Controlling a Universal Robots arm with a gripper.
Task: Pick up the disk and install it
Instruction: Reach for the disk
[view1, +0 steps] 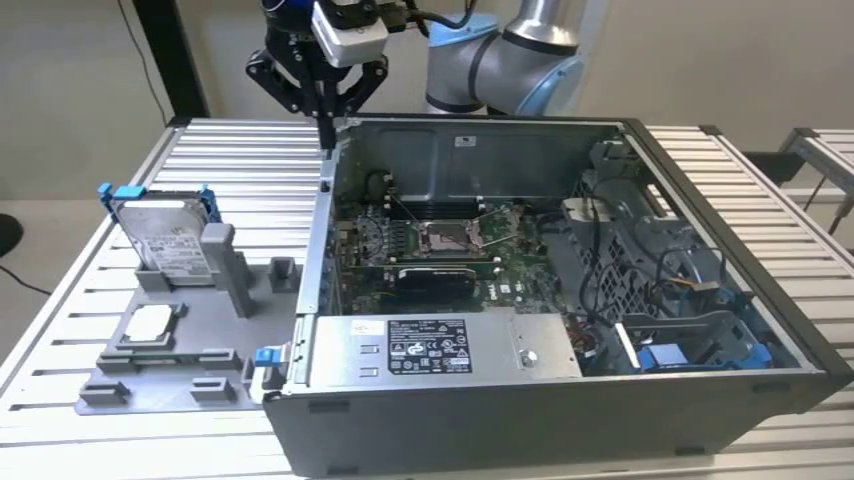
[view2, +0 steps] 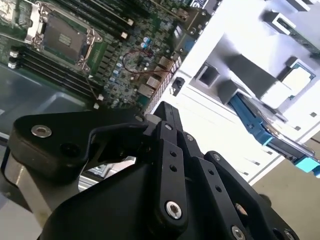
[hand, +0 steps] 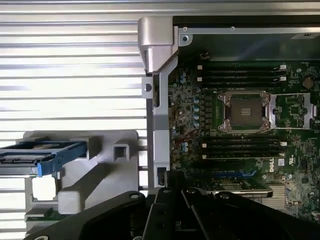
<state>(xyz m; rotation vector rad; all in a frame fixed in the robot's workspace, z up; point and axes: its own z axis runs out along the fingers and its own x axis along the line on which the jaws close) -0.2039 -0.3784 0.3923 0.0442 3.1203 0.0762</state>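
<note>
Gripper (view1: 326, 138) fingers pressed together, empty, above computer case (view1: 534, 425) corner; disk (view1: 167, 240) upright in grey holder (view1: 174, 375), well apart.

Ribbed table (view1: 227, 165) first: bare silvery metal slats, bright where the light hits. The computer case (view1: 534, 425) is dull grey sheet metal, matt all over. Inside, a green circuit board (view1: 441, 235) with a faint sheen. Now the disk (view1: 171, 240): silver-grey metal face, white paper-like label, bright blue plastic frame. Its holder (view1: 187, 345) looks like matt grey plastic. The gripper (view2: 166, 107) has matt black links and shiny metal screws, and the arm (view1: 514, 50) is smooth silver metal with glossy pale-blue caps
</note>
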